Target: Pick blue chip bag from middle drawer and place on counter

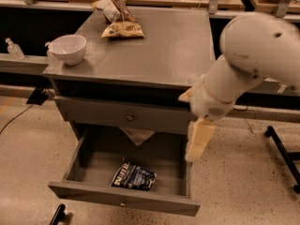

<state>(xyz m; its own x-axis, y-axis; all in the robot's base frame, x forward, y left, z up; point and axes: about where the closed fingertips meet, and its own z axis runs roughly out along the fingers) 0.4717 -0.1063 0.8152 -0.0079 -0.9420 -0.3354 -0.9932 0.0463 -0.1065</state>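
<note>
The white arm [255,50] reaches in from the right and bends down past the front right corner of the table [164,46]. Its gripper [198,142] hangs pointing downward, over the right wall of the pulled-out drawer [122,198]. It is spread open. The blue bag [133,176] lies flat on the drawer floor near the front, apart from the gripper.
</note>
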